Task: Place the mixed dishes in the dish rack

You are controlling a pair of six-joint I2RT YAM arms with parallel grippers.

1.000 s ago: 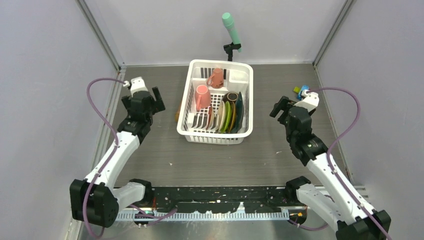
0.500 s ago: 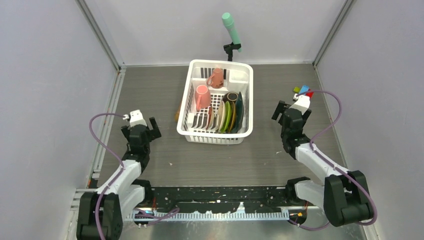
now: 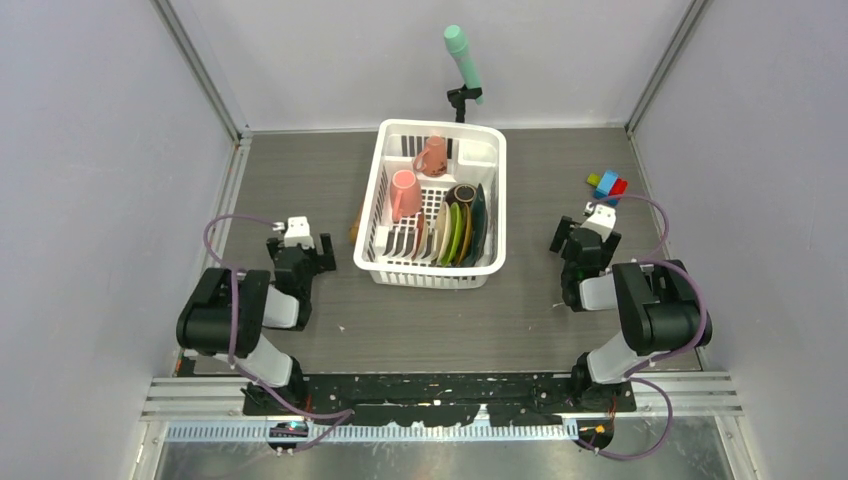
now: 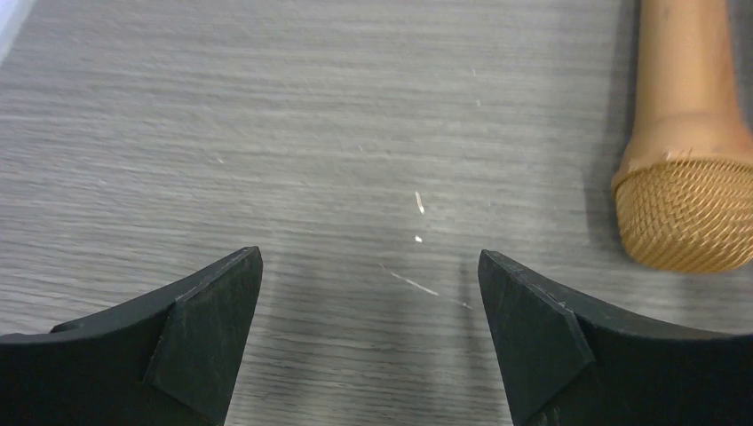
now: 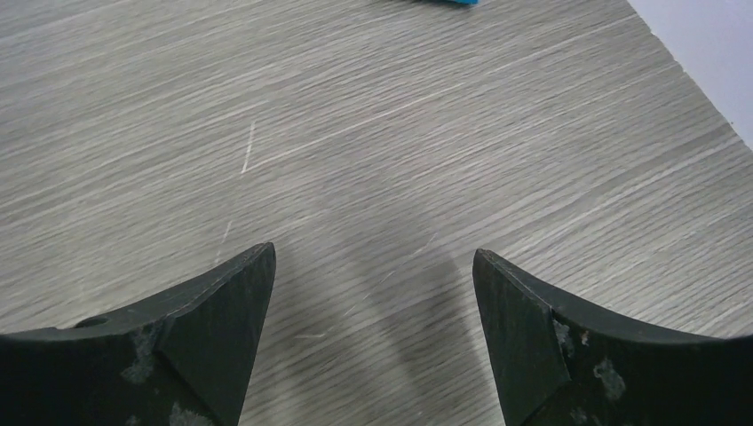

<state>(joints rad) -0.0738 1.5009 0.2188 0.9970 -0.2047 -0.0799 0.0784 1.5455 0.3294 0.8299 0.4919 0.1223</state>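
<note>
Dish rack [image 3: 430, 272] at mid-desk [image 3: 300, 180], loaded: plates [image 3: 458, 233] on edge in its near half, pink mugs [image 3: 404, 193] at its far left, brown bowl [image 3: 461, 193] behind the plates. I judge loading done and parking in hand. I'd settle left arm [image 3: 225, 312] and right arm [image 3: 655, 310], flanking the rack, slowly, jaws released and empty, clear of the tan object [image 4: 684, 177] just left of it. Overlapping plates defy counting, and that object is cut off.

Bright, even, diffuse light from above lays only soft grey shadows on the table [image 5: 444, 106] just ahead of and between the tips of the left gripper [image 4: 368, 256] and right gripper [image 5: 373, 251], the wood grain there fairly sharp, without glare.
</note>
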